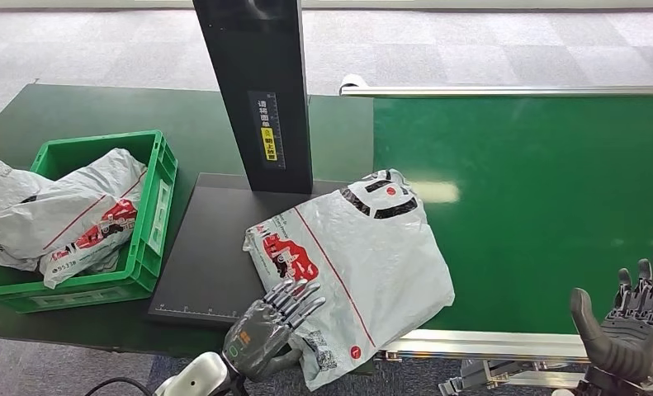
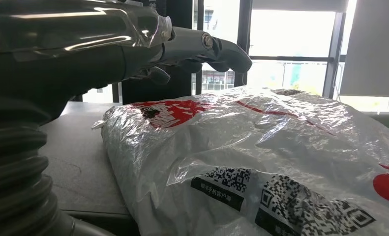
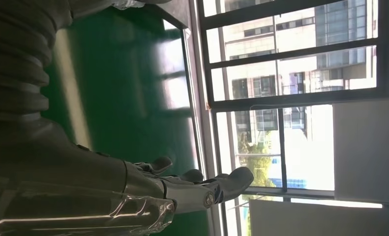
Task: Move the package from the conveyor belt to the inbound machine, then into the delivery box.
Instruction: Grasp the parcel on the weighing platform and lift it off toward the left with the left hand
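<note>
A grey plastic package (image 1: 356,264) with red print and QR labels lies half on the black inbound machine plate (image 1: 215,247) and half on the green conveyor belt (image 1: 521,206). My left hand (image 1: 269,326) sits at the package's near left corner, fingers straight and spread above the bag, holding nothing. The left wrist view has the package (image 2: 261,157) close below the fingers (image 2: 217,49). My right hand (image 1: 632,326) hovers open at the belt's near right edge, well clear of the package. The green delivery box (image 1: 153,214) stands left of the machine with other bags inside.
The machine's black scanner column (image 1: 257,91) rises behind the plate. Several grey packages (image 1: 67,210) fill the green box and spill over its left side. A metal rail (image 1: 513,342) runs along the belt's near edge. Grey carpet lies beyond the table.
</note>
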`<move>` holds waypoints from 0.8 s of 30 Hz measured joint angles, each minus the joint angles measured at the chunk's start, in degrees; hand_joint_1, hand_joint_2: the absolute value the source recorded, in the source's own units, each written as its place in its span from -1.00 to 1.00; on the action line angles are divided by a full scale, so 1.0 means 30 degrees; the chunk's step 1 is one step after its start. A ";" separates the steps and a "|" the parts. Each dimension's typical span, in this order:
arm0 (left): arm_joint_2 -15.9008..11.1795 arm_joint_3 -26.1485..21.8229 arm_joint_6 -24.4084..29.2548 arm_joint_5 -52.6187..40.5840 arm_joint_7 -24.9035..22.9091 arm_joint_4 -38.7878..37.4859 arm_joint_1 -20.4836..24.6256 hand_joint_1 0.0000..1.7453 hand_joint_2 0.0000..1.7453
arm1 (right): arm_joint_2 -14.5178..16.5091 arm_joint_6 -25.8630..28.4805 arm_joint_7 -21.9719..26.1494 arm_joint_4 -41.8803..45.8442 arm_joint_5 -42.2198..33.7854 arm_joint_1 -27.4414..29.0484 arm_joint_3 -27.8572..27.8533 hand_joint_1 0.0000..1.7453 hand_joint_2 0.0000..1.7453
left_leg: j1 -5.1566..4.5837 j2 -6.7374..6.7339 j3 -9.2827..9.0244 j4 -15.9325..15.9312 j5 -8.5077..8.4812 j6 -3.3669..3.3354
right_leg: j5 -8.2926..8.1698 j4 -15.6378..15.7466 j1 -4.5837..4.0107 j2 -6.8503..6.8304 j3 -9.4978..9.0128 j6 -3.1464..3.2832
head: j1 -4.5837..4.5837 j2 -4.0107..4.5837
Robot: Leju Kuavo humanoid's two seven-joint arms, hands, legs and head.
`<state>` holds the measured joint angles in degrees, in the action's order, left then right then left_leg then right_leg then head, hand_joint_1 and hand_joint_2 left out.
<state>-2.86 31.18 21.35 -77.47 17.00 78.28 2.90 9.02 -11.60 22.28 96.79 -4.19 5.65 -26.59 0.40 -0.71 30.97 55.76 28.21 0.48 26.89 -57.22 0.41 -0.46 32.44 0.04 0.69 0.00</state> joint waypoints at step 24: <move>0.1394 0.1020 0.0705 0.0778 0.0284 -0.3188 0.0377 -1.00 1.00 | 0.0142 -0.0155 -0.0060 0.0071 0.0266 -0.0260 -0.0056 -1.00 1.00 | 0.0002 0.0002 0.0001 -0.0001 0.0000 -0.0001 | 0.0000 0.0000 -0.0002 0.0000 -0.0002 0.0000 | 0.0002 0.0000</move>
<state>1.32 34.24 23.47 -75.14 17.86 68.72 4.03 9.44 -12.06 22.10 97.00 -3.39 4.87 -26.76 0.41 -0.70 30.98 55.76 28.21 0.48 26.89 -57.22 0.40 -0.46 32.44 0.04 0.70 0.00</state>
